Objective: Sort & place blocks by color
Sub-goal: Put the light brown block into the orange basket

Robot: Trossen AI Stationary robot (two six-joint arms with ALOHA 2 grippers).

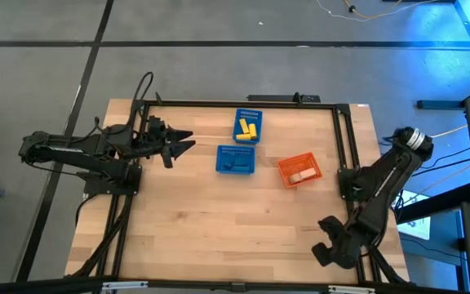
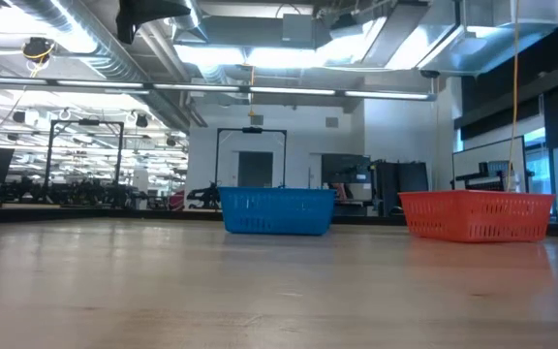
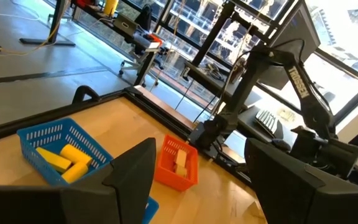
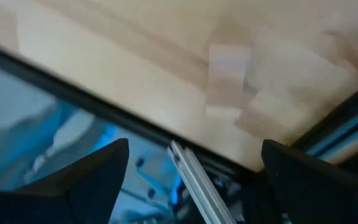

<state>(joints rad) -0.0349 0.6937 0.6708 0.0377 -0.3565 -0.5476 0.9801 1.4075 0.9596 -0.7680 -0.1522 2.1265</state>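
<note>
Most of the blocks lie in baskets near the table's middle. Yellow blocks (image 1: 247,129) (image 3: 64,158) fill the far blue basket (image 1: 247,115). Blue blocks (image 1: 235,161) lie in the nearer blue basket (image 1: 235,171). Natural wood blocks (image 1: 302,175) (image 3: 180,160) rest in the orange basket (image 1: 287,166). My left gripper (image 1: 188,140) (image 3: 197,180) hovers open just left of the blue baskets, touching nothing. My right gripper (image 1: 323,239) (image 4: 194,180) is open above the table's near right corner, far from the baskets.
A dark metal frame (image 1: 243,102) runs along the table's far and side edges. In the low view only the blue basket (image 2: 277,210) and the orange basket (image 2: 478,213) stand on the wood. Bare tabletop (image 1: 219,220) lies between the baskets and the near edge.
</note>
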